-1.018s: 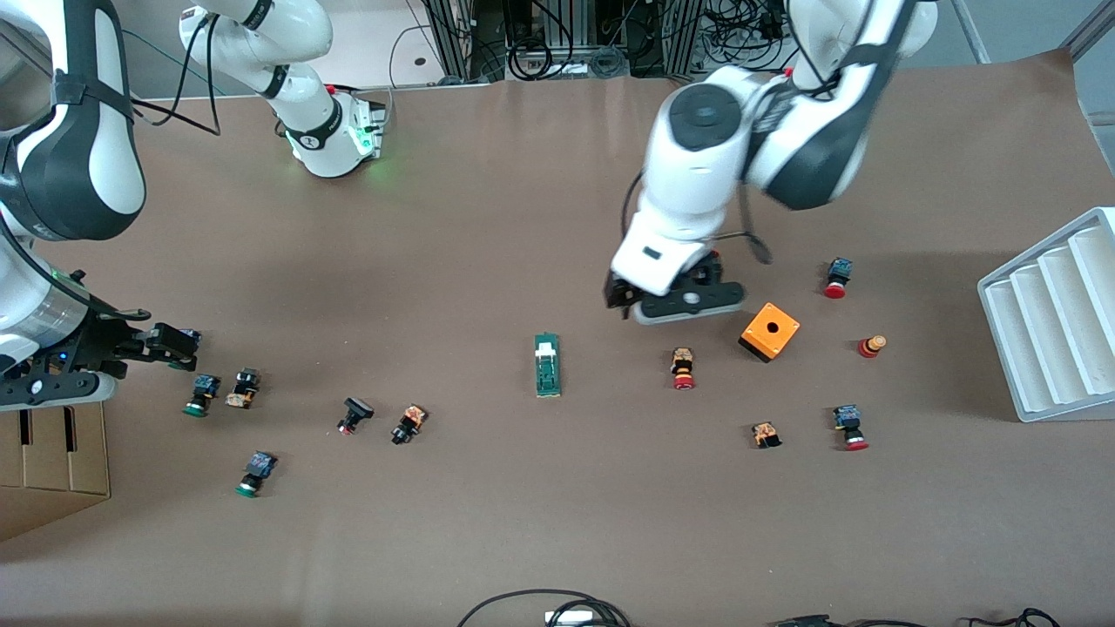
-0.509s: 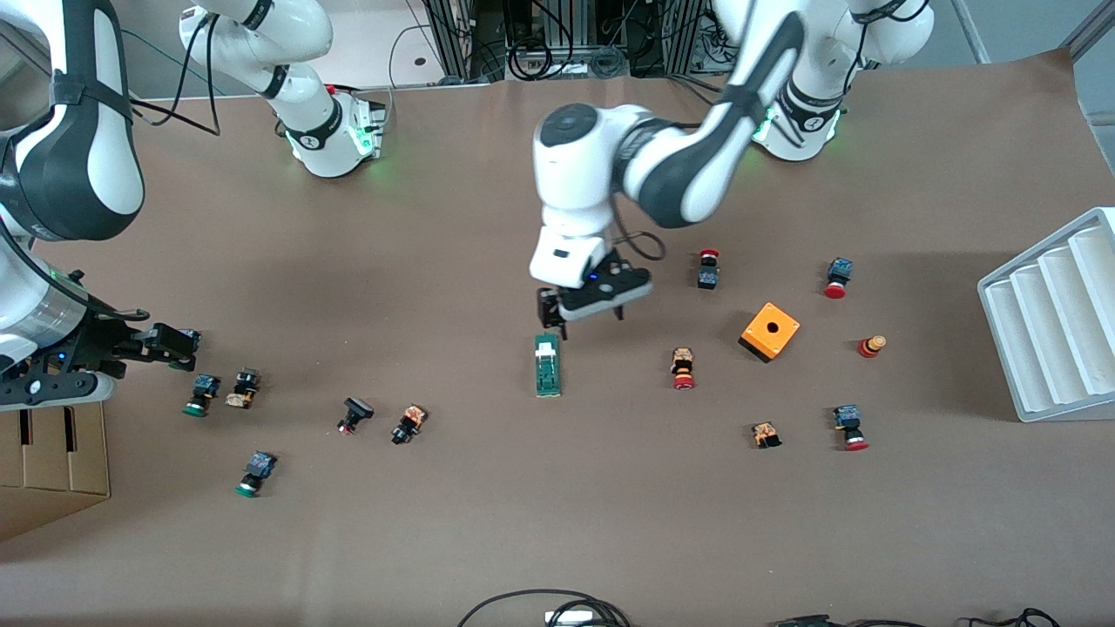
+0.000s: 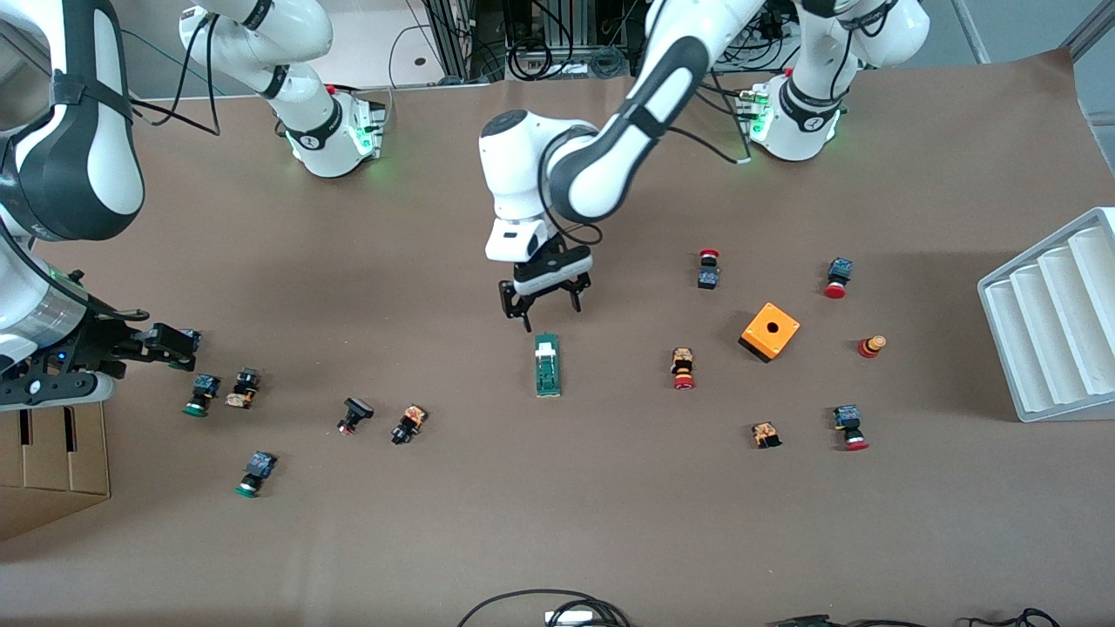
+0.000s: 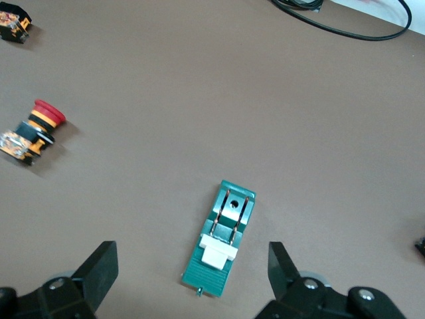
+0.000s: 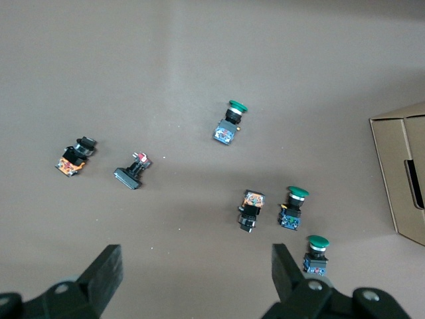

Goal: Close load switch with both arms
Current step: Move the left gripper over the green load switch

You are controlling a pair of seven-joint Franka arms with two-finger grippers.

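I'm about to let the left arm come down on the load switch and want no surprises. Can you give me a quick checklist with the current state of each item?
1. Left pincer open: ok, fingers spread wide in the left wrist view.
2. Left pincer lined up with the load switch: ok, it is over the switch's end nearest the robots.
3. Load switch free of neighbours: ok, the closest red push button lies well apart.
4. Load switch lying flat, white block up: ok.
5. Right pincer open: ok.
6. Right pincer near the switch: not ok, it waits over green push buttons at its own end.
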